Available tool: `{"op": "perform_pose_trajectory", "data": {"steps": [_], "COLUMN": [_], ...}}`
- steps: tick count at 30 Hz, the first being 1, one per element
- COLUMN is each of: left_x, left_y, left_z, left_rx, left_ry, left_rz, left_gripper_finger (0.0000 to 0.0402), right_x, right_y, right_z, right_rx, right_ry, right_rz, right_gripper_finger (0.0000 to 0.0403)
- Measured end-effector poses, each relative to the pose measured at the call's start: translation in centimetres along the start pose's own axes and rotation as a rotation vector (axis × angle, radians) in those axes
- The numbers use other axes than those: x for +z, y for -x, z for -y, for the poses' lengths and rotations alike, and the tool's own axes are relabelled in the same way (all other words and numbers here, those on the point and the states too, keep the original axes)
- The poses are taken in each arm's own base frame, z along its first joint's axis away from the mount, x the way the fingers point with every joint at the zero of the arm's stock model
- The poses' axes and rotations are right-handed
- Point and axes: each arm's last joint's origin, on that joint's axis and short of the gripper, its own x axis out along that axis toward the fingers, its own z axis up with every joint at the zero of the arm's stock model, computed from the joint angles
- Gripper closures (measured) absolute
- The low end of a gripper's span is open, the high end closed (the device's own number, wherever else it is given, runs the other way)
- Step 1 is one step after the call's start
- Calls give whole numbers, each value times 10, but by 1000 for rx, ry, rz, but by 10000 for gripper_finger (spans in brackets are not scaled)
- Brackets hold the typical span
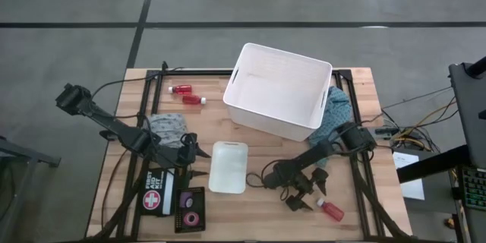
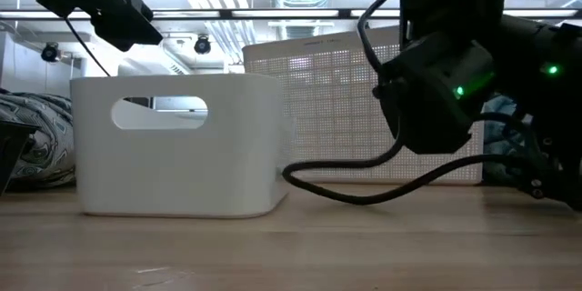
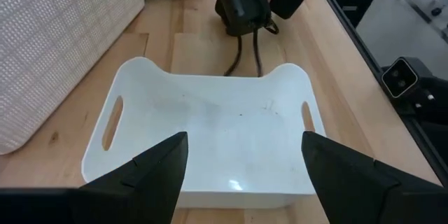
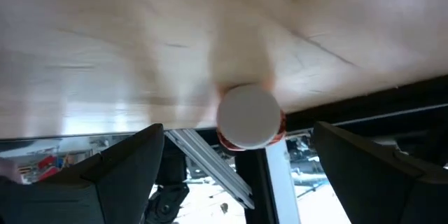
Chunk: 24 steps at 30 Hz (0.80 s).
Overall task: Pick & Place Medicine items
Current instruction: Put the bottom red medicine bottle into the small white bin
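Right wrist view shows the right claw (image 4: 238,161) with its two dark fingers spread wide apart, and a small red bottle with a white cap (image 4: 249,117) lying between them, cap end toward the camera, touched by neither finger. From above, this claw (image 1: 302,200) sits low over the near right part of the light wooden tabletop (image 1: 258,216), with the red bottle (image 1: 331,210) just to its right on the wood.

Left wrist view has the left claw (image 3: 241,164) also spread apart and empty, hovering just over the near rim of a shallow white plastic tray with slot handles (image 3: 210,122). In the high view the left claw (image 1: 194,154) lies left of that tray (image 1: 228,166), which rests near the middle of the tabletop.

Two more small red bottles with white caps (image 1: 188,94) lie on their sides at the far left, close to the big white plastic basket with handle slots (image 1: 278,89). At the near left, a dark open box (image 1: 190,209) holds small round pink and dark tape rolls (image 1: 189,207), beside a red and black first-aid pouch (image 1: 156,194). A grey patterned cloth (image 1: 168,127) lies left of centre, and a teal cloth (image 1: 337,110) lies right of the basket.
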Motion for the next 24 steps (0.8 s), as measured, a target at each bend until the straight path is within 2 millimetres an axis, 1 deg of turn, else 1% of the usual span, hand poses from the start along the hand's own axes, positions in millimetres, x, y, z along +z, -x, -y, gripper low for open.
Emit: {"op": "perform_pose_trajectory", "data": {"steps": [13,24], "left_x": [0,0], "left_y": [0,0], "left_z": [0,0], "left_rx": [1,1], "left_ry": [-2,-1], "left_rz": [-5,-4], "left_gripper_finger": [115,115], "right_x": [1,4], "right_y": [-1,-8], "right_z": [1,4], "right_rx": [-13,-12], "right_ry": [16,70], "right_rz": [3,4], "right_gripper_finger": [39,39]}}
